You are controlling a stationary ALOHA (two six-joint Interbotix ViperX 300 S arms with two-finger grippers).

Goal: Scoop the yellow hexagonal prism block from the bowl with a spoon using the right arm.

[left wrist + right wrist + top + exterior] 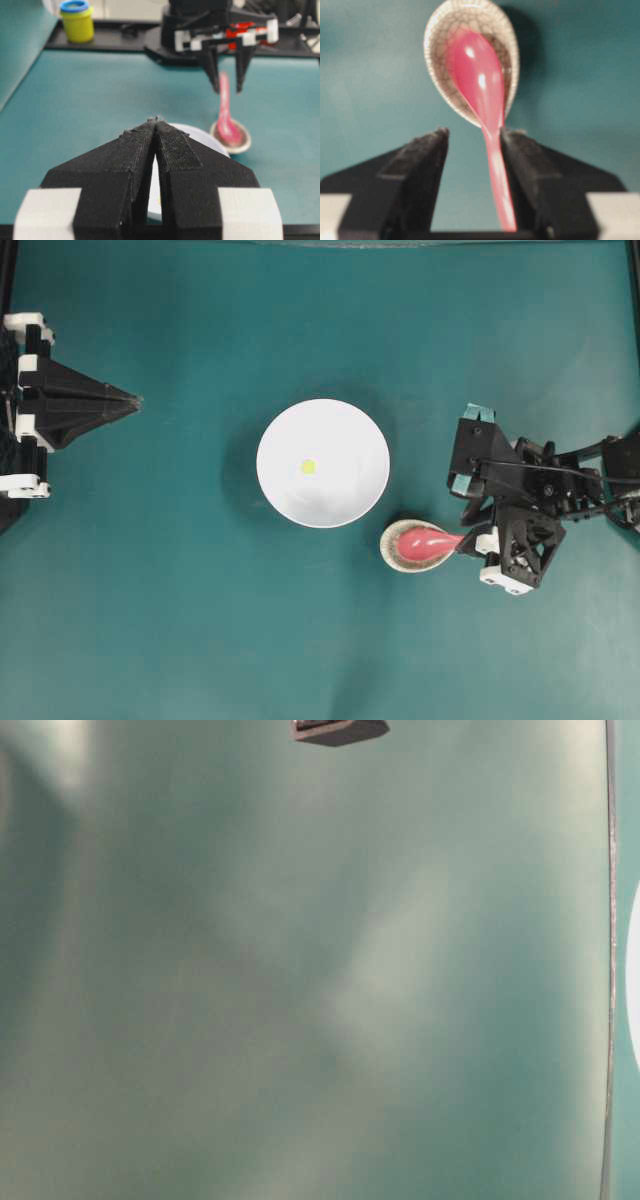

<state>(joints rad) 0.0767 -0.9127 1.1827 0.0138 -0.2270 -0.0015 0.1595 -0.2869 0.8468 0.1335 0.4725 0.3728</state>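
My right gripper [472,142] has its black fingers [422,155] spread, with the handle of the glossy pink-red soup spoon [479,87] running up between them. The handle lies close against the right-hand finger in my wrist view, and a clear gap shows between it and the left-hand one; I cannot tell whether that near finger actually touches it. The spoon's deep scoop rests in the small crackle-patterned off-white teardrop dish [436,47], and the handle slopes up out of the dish toward my wrist.

From overhead, that dish [392,553] sits on the teal table [180,620] just beside the lower right edge of the large round glossy white bowl [322,462], with a sliver of table between them. The tiny bright yellow faceted block [308,466] lies on the bowl's floor, a little left of centre, well apart from the spoon [428,541].

My left gripper [156,121] has its two black fingers pressed together at the tips, holding nothing, pointing across the table toward the bowl [200,137]. At the far table edge stands a yellow tub with a blue lid [77,20].
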